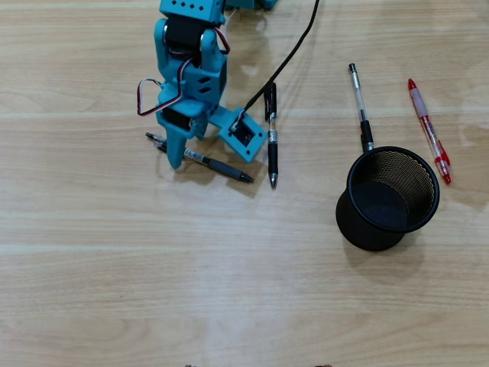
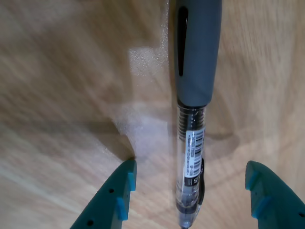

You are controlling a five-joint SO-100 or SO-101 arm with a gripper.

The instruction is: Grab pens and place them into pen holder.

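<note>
Gripper over grey-grip pen, jaws apart

Gripper [image 2: 190,191] straddles grey-grip pen [image 2: 195,119] lying flat on wooden table [image 1: 153,290]; fingers wide, neither touching the barrel. Black pen [image 1: 272,141] lies just right in overhead view. Clear pen [image 1: 359,103] runs up to the pen holder [image 1: 359,229] rim; red pen [image 1: 428,130] right of it

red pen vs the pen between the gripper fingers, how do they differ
The red pen has red trim on a clear barrel; the pen at the gripper has a grey grip.
The red pen lies right of the pen holder in the overhead view, far from the arm; the grey one lies between the open gripper fingers.
Both lie flat on the table, outside the holder.
</note>
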